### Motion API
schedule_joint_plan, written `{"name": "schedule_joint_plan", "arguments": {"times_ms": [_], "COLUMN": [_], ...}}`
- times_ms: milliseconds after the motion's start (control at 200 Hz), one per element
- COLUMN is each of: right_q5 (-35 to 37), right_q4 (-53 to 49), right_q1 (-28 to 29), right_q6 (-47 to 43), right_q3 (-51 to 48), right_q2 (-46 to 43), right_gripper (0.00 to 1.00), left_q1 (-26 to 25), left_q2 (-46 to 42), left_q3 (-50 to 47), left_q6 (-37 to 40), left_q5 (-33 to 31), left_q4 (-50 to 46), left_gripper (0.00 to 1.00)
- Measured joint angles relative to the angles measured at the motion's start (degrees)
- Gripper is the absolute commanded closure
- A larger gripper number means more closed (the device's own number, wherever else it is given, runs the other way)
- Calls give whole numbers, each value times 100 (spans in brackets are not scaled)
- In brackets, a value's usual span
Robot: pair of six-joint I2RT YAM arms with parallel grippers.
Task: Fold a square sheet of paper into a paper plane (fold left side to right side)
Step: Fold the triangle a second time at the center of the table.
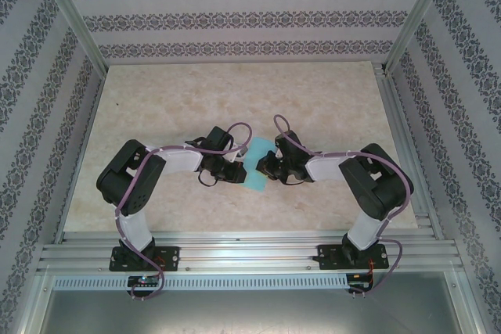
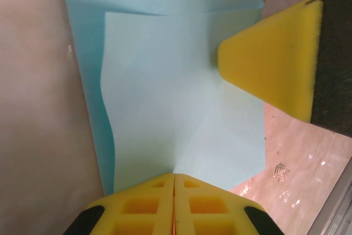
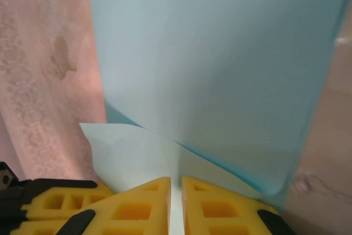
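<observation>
Far table [image 1: 235, 91] free; left pincer [image 1: 237, 171] and right pincer [image 1: 264, 168] hem the sheet [image 1: 255, 181].

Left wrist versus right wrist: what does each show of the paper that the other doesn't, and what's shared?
Left wrist: the square sheet of paper, a lighter layer folded over a darker one, creases fanning from the shut left gripper, and a right finger at its edge. Right wrist: the sheet curling upward, a paler layer running between the jaws of the right gripper. Both: cyan paper at the fingertips, above the marbled table.
</observation>
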Motion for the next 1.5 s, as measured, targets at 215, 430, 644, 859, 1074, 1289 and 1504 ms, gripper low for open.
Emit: {"name": "schedule_joint_plan", "arguments": {"times_ms": [215, 430, 644, 859, 1074, 1289, 1504], "right_q5": [-22, -210, -306, -363, -378, -271, -238], "right_q4": [-1139, -1617, -1797, -1897, -2083, -2354, -2581], "right_q1": [-195, 2, 275, 374, 372, 367, 262], "right_q6": [-748, -1130, -1228, -1235, -1377, -1655, -1982], "right_q3": [435, 837, 1191, 1464, 1624, 1753, 1818], "right_q2": [-413, -365, 168, 557, 739, 828, 828], "right_gripper": [97, 100, 100, 100, 100, 100, 100], "left_q1": [-15, -24, -24, -24, -24, -26, -26], "left_q2": [0, 11, 20, 22, 33, 66, 96], "left_q3": [-13, -22, -24, -24, -24, -28, -131], "left_q6": [50, 66, 66, 68, 72, 81, 79], "left_q5": [-4, -17, -7, -4, 0, 66, 214], "left_q4": [7, 48, 55, 57, 63, 140, 431], "left_gripper": [94, 94, 94, 94, 94, 94, 95]}}
